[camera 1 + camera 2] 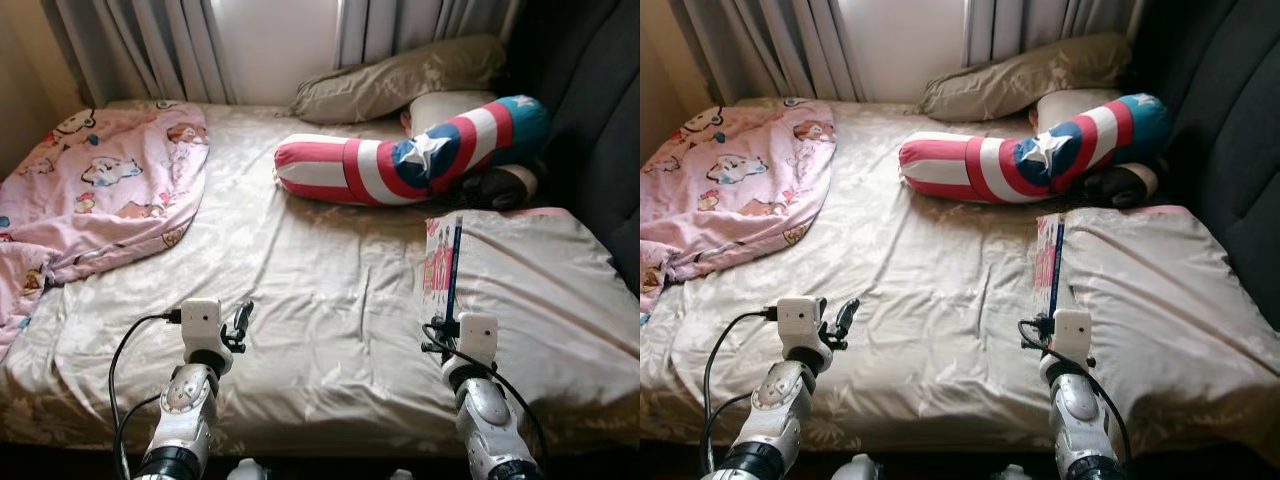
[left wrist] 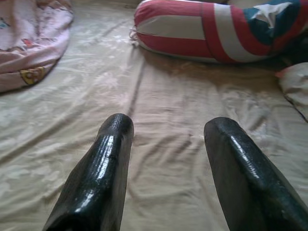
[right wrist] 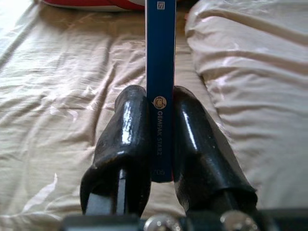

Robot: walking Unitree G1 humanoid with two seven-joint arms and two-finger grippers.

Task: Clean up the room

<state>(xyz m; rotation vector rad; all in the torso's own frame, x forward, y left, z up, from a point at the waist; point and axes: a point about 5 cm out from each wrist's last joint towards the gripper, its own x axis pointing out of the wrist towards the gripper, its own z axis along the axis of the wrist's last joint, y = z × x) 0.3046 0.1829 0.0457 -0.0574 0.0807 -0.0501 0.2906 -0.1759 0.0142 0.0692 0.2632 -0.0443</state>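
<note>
A thin blue-spined book (image 3: pixel 160 72) is clamped spine-on between the right gripper (image 3: pixel 160 139) fingers, held over the bed sheet (image 1: pixel 320 290) beside a folded blanket (image 1: pixel 540 290). Left gripper (image 2: pixel 168 139) is held wide apart, empty, above the sheet.

book (image 3: pixel 160 72) | thin, blue spine | held upright, edge-on | above beige bed sheet (image 1: pixel 330 300)

Bolster (image 1: pixel 410 155) red-white striped, blue star patch; blanket (image 1: pixel 95 185) pink cartoon print; sheet (image 1: pixel 320 290) beige; book (image 3: pixel 160 72) blue spine.
</note>
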